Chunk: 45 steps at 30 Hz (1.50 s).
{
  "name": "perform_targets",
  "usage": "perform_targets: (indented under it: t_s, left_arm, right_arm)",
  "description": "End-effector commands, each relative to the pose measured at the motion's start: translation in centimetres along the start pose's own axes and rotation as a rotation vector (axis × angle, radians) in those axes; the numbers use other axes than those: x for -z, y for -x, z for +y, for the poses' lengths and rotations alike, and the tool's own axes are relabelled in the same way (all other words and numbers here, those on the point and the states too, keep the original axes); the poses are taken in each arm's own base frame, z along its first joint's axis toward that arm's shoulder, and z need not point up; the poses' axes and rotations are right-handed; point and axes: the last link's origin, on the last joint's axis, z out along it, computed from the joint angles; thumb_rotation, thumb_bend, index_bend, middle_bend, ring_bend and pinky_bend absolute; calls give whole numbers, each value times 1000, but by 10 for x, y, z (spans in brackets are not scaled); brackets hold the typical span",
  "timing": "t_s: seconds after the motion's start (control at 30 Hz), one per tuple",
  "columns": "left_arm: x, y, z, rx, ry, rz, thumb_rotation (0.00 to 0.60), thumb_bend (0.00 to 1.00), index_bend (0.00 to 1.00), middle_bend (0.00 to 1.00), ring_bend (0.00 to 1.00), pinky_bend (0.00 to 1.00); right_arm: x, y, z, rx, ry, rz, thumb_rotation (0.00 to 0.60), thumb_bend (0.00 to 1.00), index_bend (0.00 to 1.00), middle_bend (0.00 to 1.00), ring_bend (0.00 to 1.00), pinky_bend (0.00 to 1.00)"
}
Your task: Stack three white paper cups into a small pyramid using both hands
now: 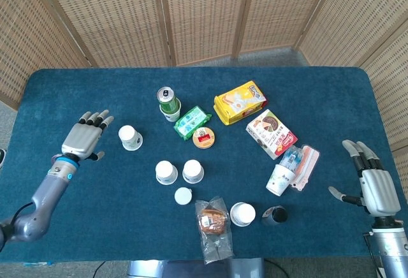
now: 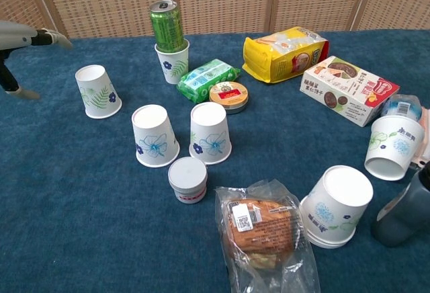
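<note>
Left hand (image 1: 81, 140) fingers spread, holding nothing; right hand (image 1: 375, 185) likewise. Risk: light fern cup (image 1: 131, 137) tips under grasp; base cups (image 1: 166, 172) gap mismatch drops top cup.

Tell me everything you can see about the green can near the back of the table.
The green can is a slim drink can of shiny metal, with a silver top and pull tab showing in the head view. It stands upright, its lower end seated inside an upright white paper cup printed with a small blue flower and green leaves, so the cup's rim rings it. It looks unopened, though that is hard to confirm. The pair stands just left of a green snack packet. Neither hand touches it.
</note>
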Motion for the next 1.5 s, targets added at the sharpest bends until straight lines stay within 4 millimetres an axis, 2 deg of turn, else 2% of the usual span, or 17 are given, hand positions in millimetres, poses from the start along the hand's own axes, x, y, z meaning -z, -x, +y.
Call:
perform_targets:
  t_s: [0.03,0.5,0.53,0.67,0.87,0.97,1.2,1.3,1.5]
  left_arm:
    - [-13,0,12,-24,-5,-9,600,308,0,0,0,0]
    - [-34,0,39,-30,-8,2,600,308,0,0,0,13]
    - [-35,1,41,-17,-7,2,600,309,4,0,0,31]
    - [-39,6,43,-2,-8,6,600,314,63,0,2,243]
    - [-43,13,45,1,-10,12,600,321,128,28,96,365]
    - [-45,14,47,0,-7,25,600,327,179,81,155,381]
    - [-47,17,54,-15,-6,60,600,344,352,252,361,469]
    - [-46,17,58,-20,-2,72,600,350,387,287,392,495]
    - [-41,15,62,-14,14,90,600,352,390,291,396,501]
  right_arm:
    - [0,0,0,-2,0,1,600,155,57,52,1,134]
    - [-1,-4,0,-15,-5,24,600,168,61,66,34,134]
    - [-1,-4,0,-16,-7,27,600,171,62,67,36,134]
    - [-1,-5,0,-21,-10,38,600,177,71,75,36,134]
    - [-2,-5,1,-28,-11,45,600,186,79,83,36,134]
    - [-2,-6,0,-33,-19,52,600,192,86,91,36,134]
    - [-2,-5,-1,-35,-28,55,600,201,105,105,37,134]
    - [-2,-6,-1,-37,-29,56,600,200,108,108,36,133]
    - [-1,-6,-1,-42,-31,53,600,201,111,107,36,134]
